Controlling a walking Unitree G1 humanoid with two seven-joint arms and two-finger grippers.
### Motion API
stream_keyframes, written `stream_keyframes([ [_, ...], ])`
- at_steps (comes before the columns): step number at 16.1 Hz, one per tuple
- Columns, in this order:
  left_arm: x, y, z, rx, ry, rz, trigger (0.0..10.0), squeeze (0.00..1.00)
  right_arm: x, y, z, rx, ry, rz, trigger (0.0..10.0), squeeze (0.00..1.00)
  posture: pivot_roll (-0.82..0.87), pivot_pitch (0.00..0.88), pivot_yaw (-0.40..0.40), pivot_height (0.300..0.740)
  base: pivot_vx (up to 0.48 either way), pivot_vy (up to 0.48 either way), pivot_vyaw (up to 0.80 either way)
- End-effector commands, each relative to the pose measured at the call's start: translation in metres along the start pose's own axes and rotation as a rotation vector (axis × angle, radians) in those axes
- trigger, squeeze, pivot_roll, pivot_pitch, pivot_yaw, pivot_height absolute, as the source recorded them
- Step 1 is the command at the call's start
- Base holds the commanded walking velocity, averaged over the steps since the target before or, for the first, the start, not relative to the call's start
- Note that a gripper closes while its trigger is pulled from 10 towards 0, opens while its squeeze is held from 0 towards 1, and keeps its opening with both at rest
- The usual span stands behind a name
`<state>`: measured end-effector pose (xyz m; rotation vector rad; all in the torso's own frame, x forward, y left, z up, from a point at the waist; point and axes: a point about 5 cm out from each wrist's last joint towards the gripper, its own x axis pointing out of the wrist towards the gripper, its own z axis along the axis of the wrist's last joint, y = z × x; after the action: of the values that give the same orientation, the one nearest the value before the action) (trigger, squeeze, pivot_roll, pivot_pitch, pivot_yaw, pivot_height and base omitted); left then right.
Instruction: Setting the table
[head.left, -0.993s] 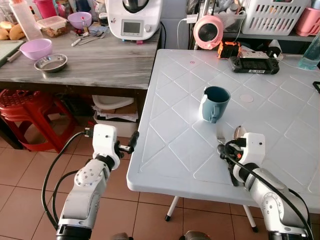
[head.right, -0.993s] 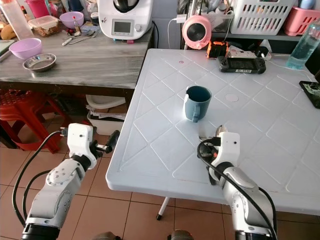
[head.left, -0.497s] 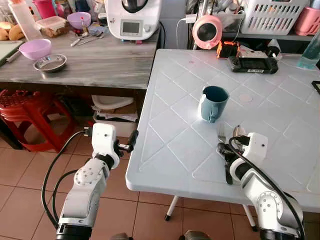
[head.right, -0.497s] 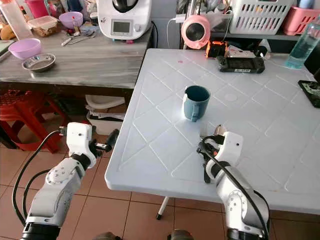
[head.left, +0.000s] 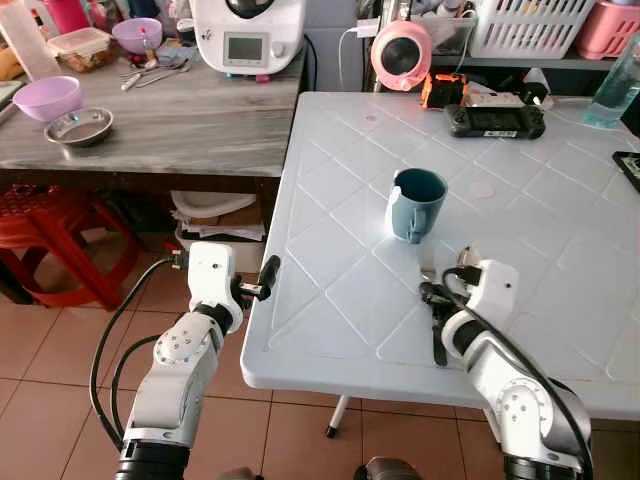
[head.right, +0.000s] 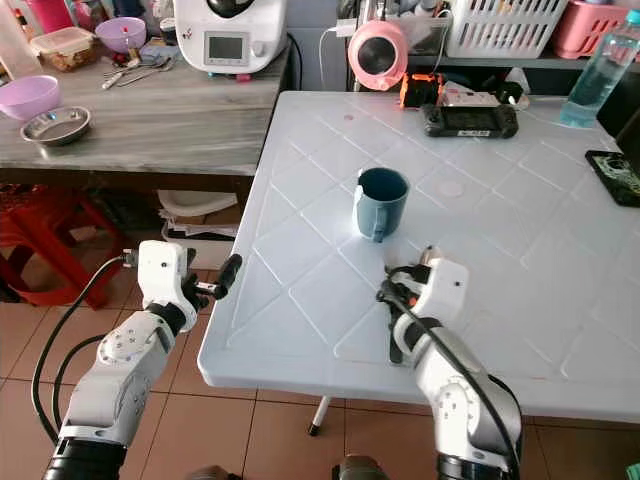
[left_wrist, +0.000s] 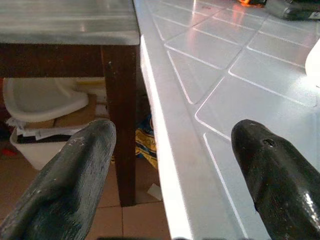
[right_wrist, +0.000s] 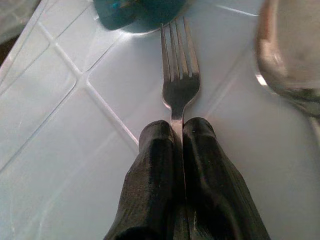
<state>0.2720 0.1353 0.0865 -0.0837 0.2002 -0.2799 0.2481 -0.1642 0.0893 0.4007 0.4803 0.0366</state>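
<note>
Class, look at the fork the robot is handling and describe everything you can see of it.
The fork looks like shiny silver metal, with four tines. Its handle is pinched between the shut black fingers of the right gripper, and its tines point toward the base of the teal mug. It lies low over the white table, beside a spoon.

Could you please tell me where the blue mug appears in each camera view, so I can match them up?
Left eye view: blue mug, centre of the white table.
Right eye view: mug, centre.
Right wrist view: mug base, beyond the fork tines.
Left wrist view: sliver of mug, right edge.
Shared landmark: the fork.
</note>
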Motion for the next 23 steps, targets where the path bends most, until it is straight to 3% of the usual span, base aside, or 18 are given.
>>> stream_keyframes([
  [1,0.0,0.006,0.002,0.002,-0.005,0.019,10.0,0.0,0.004,0.011,-0.024,-0.005,0.118,0.04,10.0,0.0,-0.05,0.0,0.044,0.74,0.0,0.48,0.0],
  [12,0.002,0.003,0.0,-0.006,-0.009,-0.008,10.0,0.0,0.004,0.006,-0.03,0.002,0.146,0.025,10.0,0.0,-0.06,0.0,0.042,0.74,0.0,0.48,0.0],
  [17,0.004,0.012,0.008,-0.038,-0.073,0.048,10.0,0.0,0.004,-0.001,-0.017,-0.177,0.041,-0.002,10.0,0.0,-0.06,0.0,0.04,0.74,0.0,0.478,0.0],
  [23,0.005,0.024,0.01,0.012,-0.084,0.122,10.0,0.0,0.008,-0.007,-0.009,-0.251,-0.027,-0.04,10.0,0.0,-0.06,0.0,0.045,0.74,0.0,0.472,0.0],
])
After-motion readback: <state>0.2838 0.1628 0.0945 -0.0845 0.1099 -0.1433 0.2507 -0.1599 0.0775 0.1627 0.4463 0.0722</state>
